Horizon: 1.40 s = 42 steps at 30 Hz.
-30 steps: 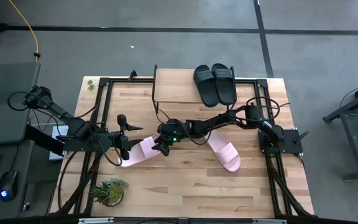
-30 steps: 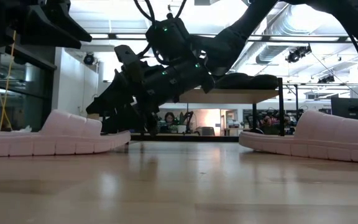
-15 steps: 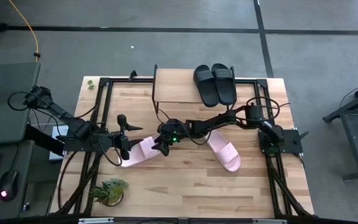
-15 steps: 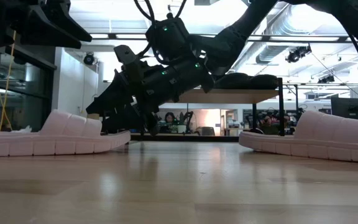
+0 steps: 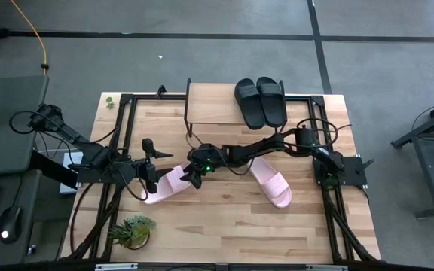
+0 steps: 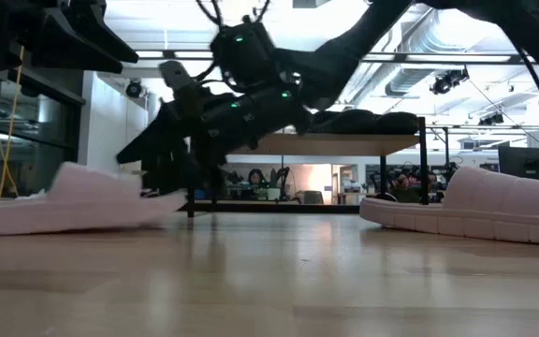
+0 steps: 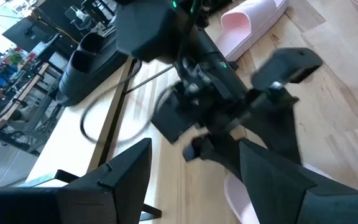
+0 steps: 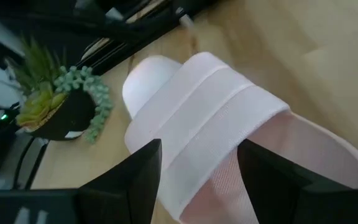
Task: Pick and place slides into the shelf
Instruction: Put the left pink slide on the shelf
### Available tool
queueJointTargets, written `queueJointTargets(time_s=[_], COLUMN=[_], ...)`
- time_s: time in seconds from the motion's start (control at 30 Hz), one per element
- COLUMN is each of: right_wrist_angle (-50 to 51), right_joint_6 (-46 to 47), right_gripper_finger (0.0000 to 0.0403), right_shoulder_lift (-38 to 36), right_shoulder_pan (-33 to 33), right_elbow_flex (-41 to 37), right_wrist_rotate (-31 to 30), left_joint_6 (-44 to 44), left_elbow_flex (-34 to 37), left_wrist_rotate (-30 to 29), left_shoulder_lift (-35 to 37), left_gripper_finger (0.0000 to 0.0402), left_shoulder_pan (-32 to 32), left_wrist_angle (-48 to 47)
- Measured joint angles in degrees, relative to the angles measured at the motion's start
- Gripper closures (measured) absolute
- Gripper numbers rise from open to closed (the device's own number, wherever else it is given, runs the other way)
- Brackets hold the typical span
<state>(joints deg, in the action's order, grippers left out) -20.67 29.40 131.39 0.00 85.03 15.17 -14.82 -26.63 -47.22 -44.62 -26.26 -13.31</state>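
Observation:
A light pink slide (image 5: 164,184) lies sole down on the table left of centre. My right gripper (image 5: 193,179) reaches across from the right and stands open at the slide's strap (image 8: 210,130), slanting down. My left gripper (image 5: 154,164) waits open just left of this slide and touches nothing. A second pink slide (image 5: 271,183) lies sole down right of centre. Two black slides (image 5: 261,102) sit side by side on the right part of the shelf (image 5: 211,104) at the far edge. My right gripper comes at the pink slide from the table's right, slanting down, with its open fingers (image 8: 135,180) over the strap's near edge (image 8: 229,168). The fingers hide the exact place of contact. The slide stays on the table, its sole down.
A small potted plant (image 5: 132,232) stands near the front left corner. Black frame rails (image 5: 126,135) run along the table's left and right sides. Bare wood lies between the two pink slides and toward the near edge.
My right gripper has edged toward the table's left edge. The pink slide under it has slid a little the same way, and it shows blurred and slightly higher in the low view. The left arm has kept still.

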Motion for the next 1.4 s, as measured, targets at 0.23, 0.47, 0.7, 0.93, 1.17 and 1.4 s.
queueJointTargets(time_s=[0.23, 0.47, 0.7, 0.93, 1.17, 1.4], right_wrist_angle=[8.3, 8.8, 10.0, 10.1, 10.1, 9.9], right_joint_6=[-1.5, -2.7, -3.2, -3.9, -5.6, -6.4], right_gripper_finger=[0.0201, 0.0201, 0.0216, 0.0302, 0.0391, 0.04], right_shoulder_lift=[5.3, 5.2, 5.2, 5.2, 5.2, 5.2], right_shoulder_pan=[0.9, 1.2, 1.4, 1.5, 1.4, 1.4], right_elbow_flex=[9.7, 9.8, 9.8, 9.8, 9.8, 9.8], right_wrist_rotate=[1.8, 0.1, 0.1, 0.3, 0.3, 0.3], left_joint_6=[0.0, 0.0, 0.0, 0.1, 0.1, 0.1], left_elbow_flex=[0.0, 0.0, 0.0, 0.0, 0.0, 0.0], left_wrist_rotate=[0.0, 0.1, 0.1, 0.2, 0.2, 0.2], left_shoulder_lift=[0.0, 0.0, 0.0, 0.0, 0.0, 0.0], left_gripper_finger=[0.0176, 0.0176, 0.0176, 0.0176, 0.0176, 0.0176], left_shoulder_pan=[0.0, 0.0, 0.0, 0.0, 0.0, 0.0], left_wrist_angle=[0.3, 0.2, 0.3, 0.3, 0.3, 0.3])
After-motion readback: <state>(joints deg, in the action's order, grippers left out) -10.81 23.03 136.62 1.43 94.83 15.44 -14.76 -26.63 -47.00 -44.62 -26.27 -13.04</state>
